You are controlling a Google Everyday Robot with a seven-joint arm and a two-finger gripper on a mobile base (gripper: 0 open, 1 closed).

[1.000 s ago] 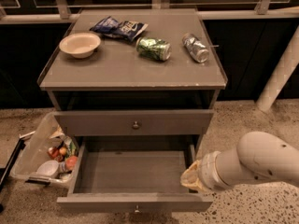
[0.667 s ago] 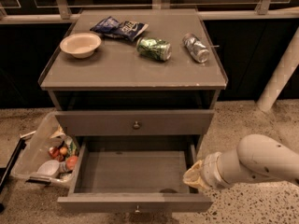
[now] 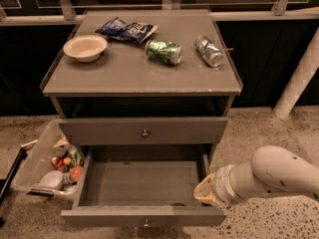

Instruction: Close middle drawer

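The middle drawer (image 3: 142, 183) is pulled far out of the grey cabinet, and its shallow grey inside is bare. Its flat front (image 3: 99, 216) faces me at the bottom of the view, with a small round knob (image 3: 145, 224) on it. The taller upper drawer (image 3: 144, 130) above it is shut. My gripper (image 3: 206, 193) comes in from the right on a white arm (image 3: 271, 176). It sits at the open drawer's right front corner, just behind the front panel.
On the cabinet top (image 3: 124, 76) lie a cream bowl (image 3: 85, 47), a blue chip bag (image 3: 127, 30), a green can (image 3: 163, 52) and a silver can (image 3: 209, 51). A clear plastic bin (image 3: 37, 156) with fruit and a cup stands left of the drawer. A white post (image 3: 299, 78) stands at the right.
My gripper has shifted only slightly at the drawer's right front corner. The drawer stands as far out as before.
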